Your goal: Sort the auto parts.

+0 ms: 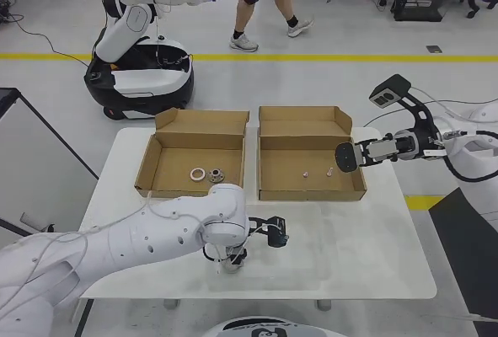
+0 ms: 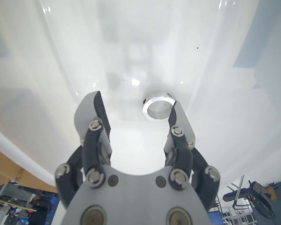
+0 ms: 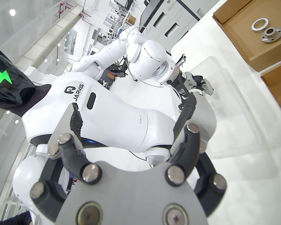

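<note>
We are hovering our left gripper [image 2: 135, 100], jaws apart, over the metal ring [image 2: 158, 107] lying by the counter's [image 1: 358, 253] near edge. It is looking stiff, smooth and probably slippery, so we are favouring its outer wall. Our right gripper's [image 3: 133, 104] jaws are gaping too.

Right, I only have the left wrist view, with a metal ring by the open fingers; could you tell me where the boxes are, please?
Observer: A left box and a right box, both cardboard, sit side by side on the far side of the table, beyond the left gripper.
Operator: Thank you. Does either hold anything yet?
Observer: Yes, the left box holds a ring beside a flanged hub.
Operator: And the right box?
Observer: It holds two small bolts.
</note>
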Robot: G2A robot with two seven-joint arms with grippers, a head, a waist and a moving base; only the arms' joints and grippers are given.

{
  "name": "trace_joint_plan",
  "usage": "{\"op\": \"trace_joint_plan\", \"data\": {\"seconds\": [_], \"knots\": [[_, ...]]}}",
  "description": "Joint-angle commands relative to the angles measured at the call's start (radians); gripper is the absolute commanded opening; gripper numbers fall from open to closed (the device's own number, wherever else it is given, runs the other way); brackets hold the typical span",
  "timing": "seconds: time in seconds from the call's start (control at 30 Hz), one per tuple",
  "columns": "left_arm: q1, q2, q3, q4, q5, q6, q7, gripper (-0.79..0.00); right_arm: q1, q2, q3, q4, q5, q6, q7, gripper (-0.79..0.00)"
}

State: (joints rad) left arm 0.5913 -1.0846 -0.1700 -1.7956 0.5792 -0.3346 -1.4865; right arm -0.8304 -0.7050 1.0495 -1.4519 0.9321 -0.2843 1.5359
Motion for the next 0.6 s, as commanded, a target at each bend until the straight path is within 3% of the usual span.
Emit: {"op": "trace_joint_plan", "data": {"seconds": [0.0, 0.57], "knots": [[0.005, 0.0, 0.0, 0.004, 0.016, 0.008, -0.008, -0.225, 0.0, 0.0, 0.0, 0.0, 0.0, 0.0, 0.0, 0.0], [0.033, -0.012, 0.0, 0.023, 0.075, 0.02, -0.02, -0.222, 0.0, 0.0, 0.0, 0.0, 0.0, 0.0, 0.0, 0.0]]}}
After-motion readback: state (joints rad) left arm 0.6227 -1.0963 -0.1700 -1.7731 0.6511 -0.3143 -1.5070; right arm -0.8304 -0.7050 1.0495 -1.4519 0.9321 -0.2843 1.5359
